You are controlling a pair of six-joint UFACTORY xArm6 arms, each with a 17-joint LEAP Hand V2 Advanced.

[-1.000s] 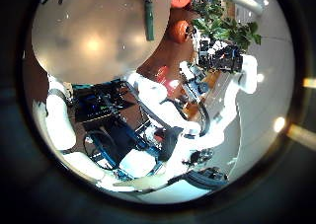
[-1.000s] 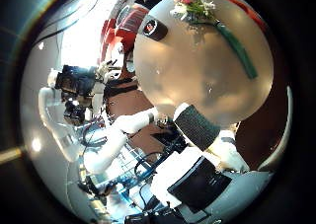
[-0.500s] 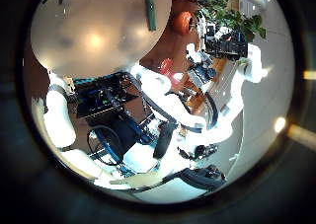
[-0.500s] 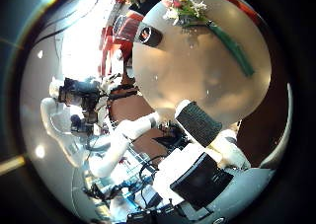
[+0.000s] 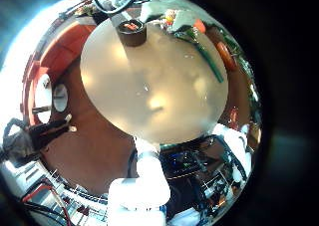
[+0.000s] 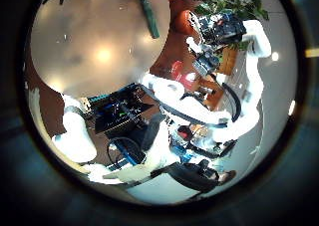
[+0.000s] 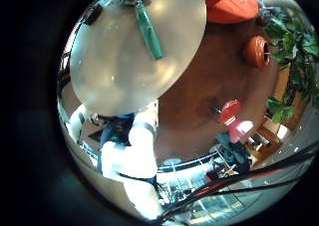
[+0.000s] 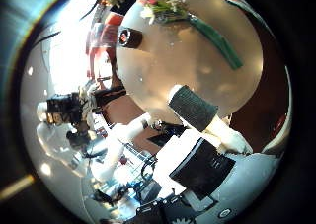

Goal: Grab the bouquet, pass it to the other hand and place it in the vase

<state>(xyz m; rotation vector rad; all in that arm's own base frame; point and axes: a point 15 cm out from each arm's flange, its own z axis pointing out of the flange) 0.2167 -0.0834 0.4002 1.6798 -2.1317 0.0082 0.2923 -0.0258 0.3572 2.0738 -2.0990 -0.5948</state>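
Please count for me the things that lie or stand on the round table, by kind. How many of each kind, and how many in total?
bouquet: 1
vase: 1
Total: 2, both on the table

Lounge-like indoor space: round table, brown floor, orange seats, potted plant.
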